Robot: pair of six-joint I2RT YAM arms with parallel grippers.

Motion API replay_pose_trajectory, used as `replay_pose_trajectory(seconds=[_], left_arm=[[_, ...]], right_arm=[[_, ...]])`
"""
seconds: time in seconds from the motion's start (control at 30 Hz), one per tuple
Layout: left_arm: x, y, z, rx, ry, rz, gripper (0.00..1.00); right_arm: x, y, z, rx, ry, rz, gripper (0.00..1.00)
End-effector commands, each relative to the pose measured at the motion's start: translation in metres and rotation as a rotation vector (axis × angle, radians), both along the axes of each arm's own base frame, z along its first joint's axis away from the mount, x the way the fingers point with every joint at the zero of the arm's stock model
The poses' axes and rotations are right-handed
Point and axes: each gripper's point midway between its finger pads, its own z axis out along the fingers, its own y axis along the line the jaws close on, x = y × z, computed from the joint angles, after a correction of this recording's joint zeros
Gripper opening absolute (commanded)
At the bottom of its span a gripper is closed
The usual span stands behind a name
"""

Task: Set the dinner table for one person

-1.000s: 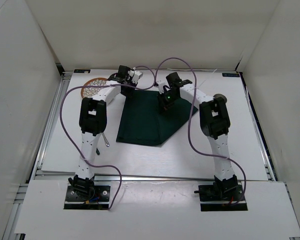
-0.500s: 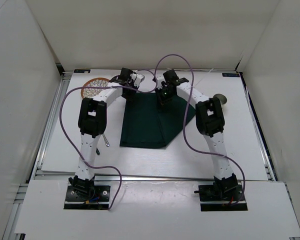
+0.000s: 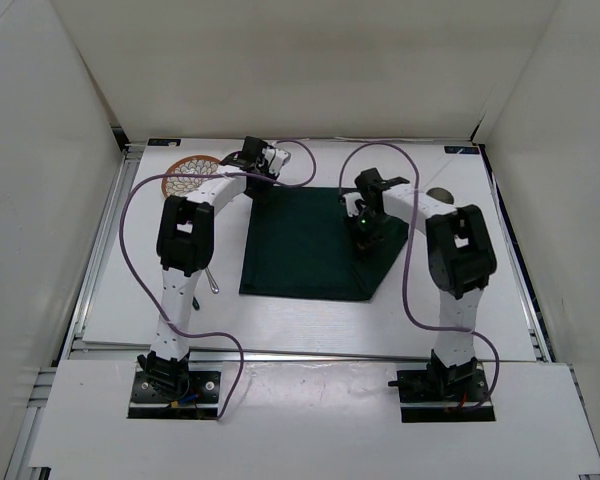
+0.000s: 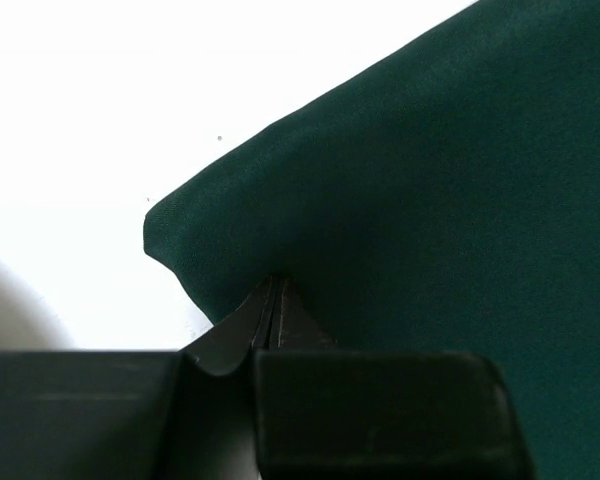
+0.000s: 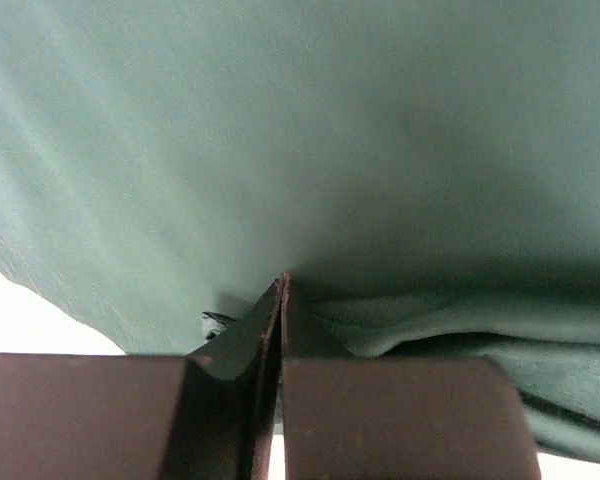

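We can read no text, number or brand in any of the three views. The only label-like marks we see from the top camera are two small bluish strips at the far edge of the tabletop, near its right and left corners. They are too small for us to make out any letters or digits, and we cannot tell whether they bear print at all.

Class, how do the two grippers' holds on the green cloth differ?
The left gripper pinches the green cloth near a flat corner; the right gripper pinches a bunched fold. Seen from above, the left gripper sits farther out than the right gripper. Both are shut on the cloth.
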Motion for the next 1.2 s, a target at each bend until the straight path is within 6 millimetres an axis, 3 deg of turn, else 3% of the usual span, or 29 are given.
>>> replay_pose_trajectory(seconds=[0.0, 0.13, 0.17, 0.23, 0.27, 0.33, 0.4, 0.53, 0.57, 0.63, 0.97, 1.1, 1.17], left_arm=[[-0.027, 0.023, -0.002, 0.052, 0.093, 0.029, 0.10], [-0.026, 0.030, 0.012, 0.052, 0.070, 0.043, 0.10], [-0.026, 0.030, 0.012, 0.052, 0.070, 0.043, 0.10], [-0.028, 0.030, 0.022, 0.047, 0.055, 0.043, 0.10], [-0.031, 0.031, 0.018, 0.050, 0.066, 0.043, 0.10], [-0.030, 0.031, 0.025, 0.046, 0.053, 0.043, 0.10], [-0.031, 0.034, 0.027, 0.059, 0.048, 0.041, 0.10], [-0.025, 0.042, 0.019, 0.062, 0.059, 0.059, 0.10], [-0.020, 0.043, 0.024, 0.066, 0.040, 0.065, 0.10], [-0.016, 0.047, 0.012, 0.071, 0.056, 0.074, 0.10], [0.020, 0.037, 0.002, 0.080, 0.005, 0.082, 0.10], [0.015, 0.026, -0.008, 0.086, 0.023, 0.062, 0.10], [0.010, 0.022, -0.001, 0.085, 0.018, 0.052, 0.10]], right_arm=[[-0.032, -0.052, 0.027, -0.074, 0.016, 0.010, 0.00], [-0.062, -0.105, 0.045, -0.163, -0.031, 0.020, 0.00], [-0.062, -0.112, 0.052, -0.174, -0.066, 0.022, 0.00], [-0.052, -0.115, 0.083, -0.138, -0.176, 0.029, 0.00], [-0.049, -0.105, 0.095, -0.078, -0.202, 0.037, 0.07], [-0.041, -0.096, 0.108, -0.034, -0.235, 0.043, 0.22], [-0.024, -0.091, 0.115, -0.025, -0.249, 0.018, 0.22], [-0.022, -0.088, 0.112, 0.018, -0.224, -0.021, 0.27], [-0.026, -0.088, 0.111, 0.021, -0.228, -0.030, 0.28], [-0.026, -0.088, 0.112, 0.024, -0.238, -0.030, 0.28], [-0.025, -0.102, 0.117, 0.004, -0.262, -0.066, 0.26], [-0.027, -0.105, 0.117, 0.001, -0.253, -0.075, 0.24], [-0.026, -0.108, 0.117, 0.000, -0.254, -0.084, 0.24]])
